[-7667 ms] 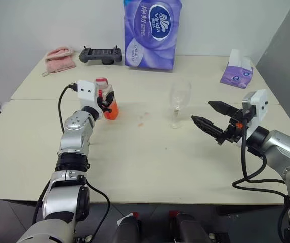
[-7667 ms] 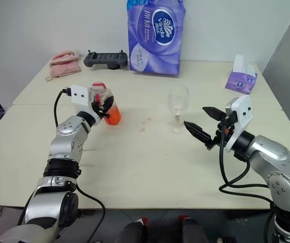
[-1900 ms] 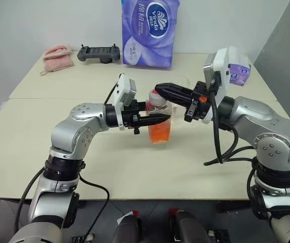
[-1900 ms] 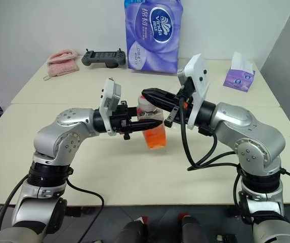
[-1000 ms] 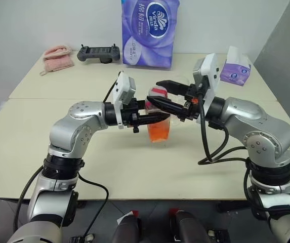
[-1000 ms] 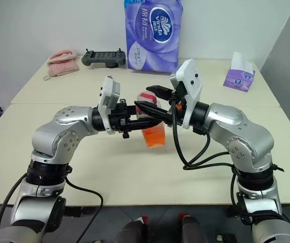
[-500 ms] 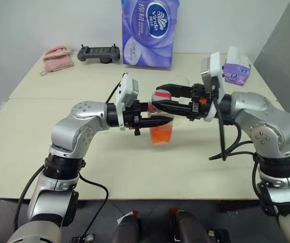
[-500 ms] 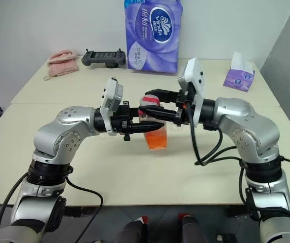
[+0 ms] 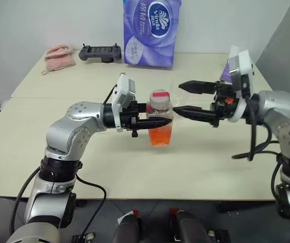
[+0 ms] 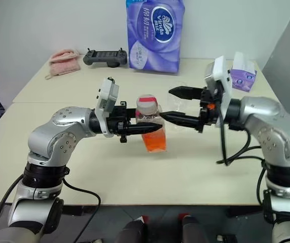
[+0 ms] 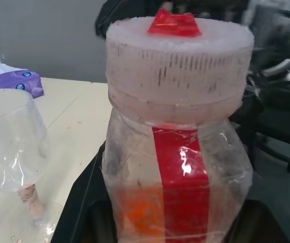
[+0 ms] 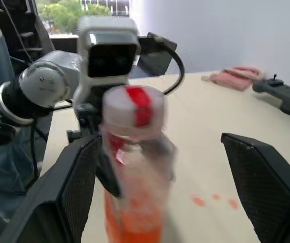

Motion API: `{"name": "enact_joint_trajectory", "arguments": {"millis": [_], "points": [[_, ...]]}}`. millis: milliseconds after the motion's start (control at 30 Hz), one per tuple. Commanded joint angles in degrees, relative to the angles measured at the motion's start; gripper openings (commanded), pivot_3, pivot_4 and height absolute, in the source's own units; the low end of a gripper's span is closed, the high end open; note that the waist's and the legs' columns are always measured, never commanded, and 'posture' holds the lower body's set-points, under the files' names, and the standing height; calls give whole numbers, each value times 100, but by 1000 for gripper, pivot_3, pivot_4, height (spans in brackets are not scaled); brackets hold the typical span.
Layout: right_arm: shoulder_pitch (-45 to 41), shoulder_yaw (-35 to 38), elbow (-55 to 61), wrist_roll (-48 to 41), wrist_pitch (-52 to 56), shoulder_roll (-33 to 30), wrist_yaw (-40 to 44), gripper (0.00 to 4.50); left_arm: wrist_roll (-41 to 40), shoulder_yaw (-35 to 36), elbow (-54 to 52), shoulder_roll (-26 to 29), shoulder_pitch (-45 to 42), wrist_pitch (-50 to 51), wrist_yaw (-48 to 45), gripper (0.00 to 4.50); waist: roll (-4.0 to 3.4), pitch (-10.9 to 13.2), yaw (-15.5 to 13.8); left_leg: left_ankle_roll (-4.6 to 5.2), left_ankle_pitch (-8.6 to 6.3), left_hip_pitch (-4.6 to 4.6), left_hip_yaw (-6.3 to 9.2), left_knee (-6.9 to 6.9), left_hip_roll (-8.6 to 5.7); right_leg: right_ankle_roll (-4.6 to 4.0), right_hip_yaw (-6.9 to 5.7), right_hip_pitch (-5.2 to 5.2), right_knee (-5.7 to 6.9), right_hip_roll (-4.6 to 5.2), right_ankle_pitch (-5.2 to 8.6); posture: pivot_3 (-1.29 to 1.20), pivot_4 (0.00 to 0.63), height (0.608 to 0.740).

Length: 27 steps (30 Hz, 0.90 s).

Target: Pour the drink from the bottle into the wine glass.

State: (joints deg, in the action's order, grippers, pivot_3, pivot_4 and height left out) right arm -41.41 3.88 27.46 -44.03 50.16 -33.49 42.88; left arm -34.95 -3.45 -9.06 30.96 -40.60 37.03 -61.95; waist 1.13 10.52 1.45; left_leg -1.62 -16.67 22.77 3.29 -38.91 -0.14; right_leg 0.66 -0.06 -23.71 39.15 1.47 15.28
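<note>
table (image 9: 58, 152) | left claw (image 9: 157, 122) grips bottle (image 9: 160, 124) (capped) | right claw (image 9: 182, 97) open

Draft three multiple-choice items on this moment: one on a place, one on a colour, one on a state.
1. Where is the bottle?
A. Lying by the pink cloth
B. Upright in the left gripper
C. Standing in the wine glass

2. What colour is the drink?
A. Orange-red
B. Green
C. Blue

3. How do the right gripper's fingers stand?
A. Shut on the cap
B. Shut on the glass stem
C. Spread apart, holding nothing

Key: 1 B, the left fingers clamp the bottle's body above the table. 2 A, orange-red liquid fills the bottle's lower part. 3 C, its two fingers are wide apart beside the bottle, and the white cap is still on.
</note>
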Motion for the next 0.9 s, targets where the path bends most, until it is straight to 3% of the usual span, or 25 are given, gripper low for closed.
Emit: {"name": "enact_joint_trajectory", "arguments": {"millis": [33,333,767,900], "points": [[-34,58,545,57,50,362,-972,4025,-20,116,-59,-28,-110,-180,8,1824,0,0,13,-1,2,-3,-2,0,-1,-1,1,1,1,-2,-1,0,150,740],[-24,-173,683,-61,141,696,-1485,4025,46,-4,120,-117,-266,-274,-62,1824,0,0,12,0,3,1,-1,0,-14,-1,-1,4,-8,-11,-1,0,150,740],[-50,-359,535,-13,84,759,-1488,4025,46,-19,116,-161,-256,-236,-40,1824,0,0,13,2,3,0,-1,0,-12,-1,-1,4,-5,-14,-1,0,150,740],[-58,-354,484,-32,71,804,-1504,2738,49,-15,123,-143,-264,-228,-49,1824,0,0,13,3,3,0,-1,0,-11,-1,-2,4,-5,-14,-1,0,150,740]]}}
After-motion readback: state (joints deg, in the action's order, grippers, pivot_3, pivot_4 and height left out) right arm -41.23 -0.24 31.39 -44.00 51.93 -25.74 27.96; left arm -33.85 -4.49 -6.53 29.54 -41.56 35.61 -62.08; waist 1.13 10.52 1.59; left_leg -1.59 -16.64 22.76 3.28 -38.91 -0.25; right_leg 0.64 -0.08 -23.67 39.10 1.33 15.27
